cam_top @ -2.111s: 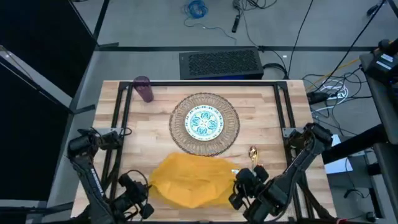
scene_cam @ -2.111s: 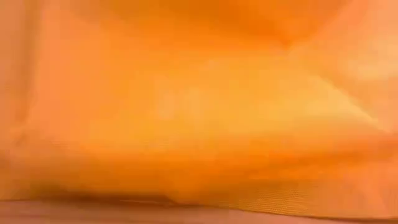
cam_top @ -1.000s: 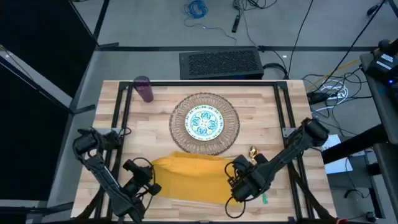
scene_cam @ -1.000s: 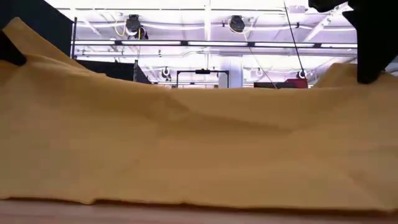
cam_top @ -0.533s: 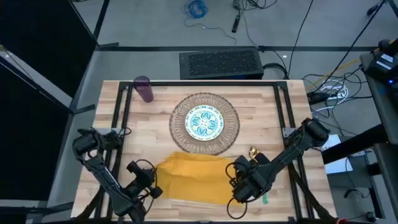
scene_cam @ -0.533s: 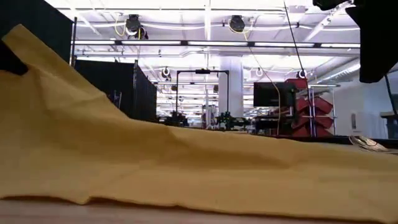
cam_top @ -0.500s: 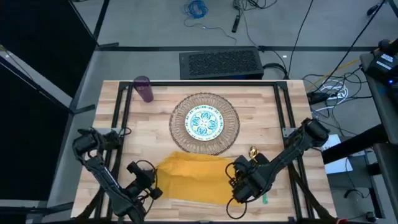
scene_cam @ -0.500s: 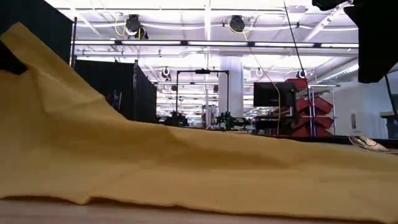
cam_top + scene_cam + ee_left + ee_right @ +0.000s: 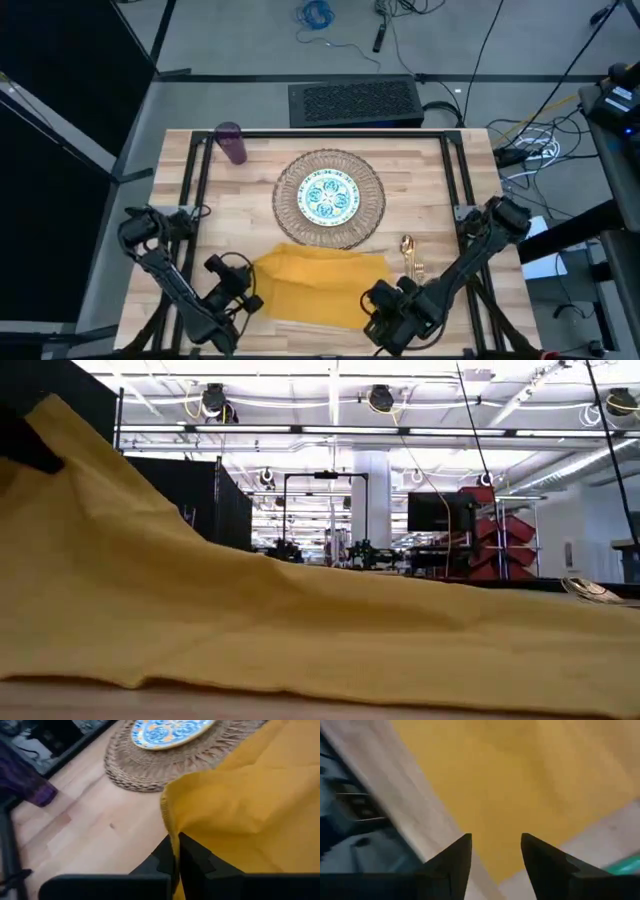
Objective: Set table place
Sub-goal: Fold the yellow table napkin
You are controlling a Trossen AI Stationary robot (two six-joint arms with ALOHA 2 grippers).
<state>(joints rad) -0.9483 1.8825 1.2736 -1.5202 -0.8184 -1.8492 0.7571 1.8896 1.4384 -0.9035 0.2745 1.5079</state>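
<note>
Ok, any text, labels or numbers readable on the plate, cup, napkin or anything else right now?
None readable. The plate carries only a blue, orange and yellow pattern, and the napkin and purple cup are plain. Equipment in the room behind the table is too far off to show any lettering.

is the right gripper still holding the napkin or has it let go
Let go: right gripper jaws stand open, nothing between them, above the napkin, which lies flat there.

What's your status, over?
Left claw shut on napkin corner. Right claw open, off the cloth. Napkin lies below the mat. Nothing in the way.
</note>
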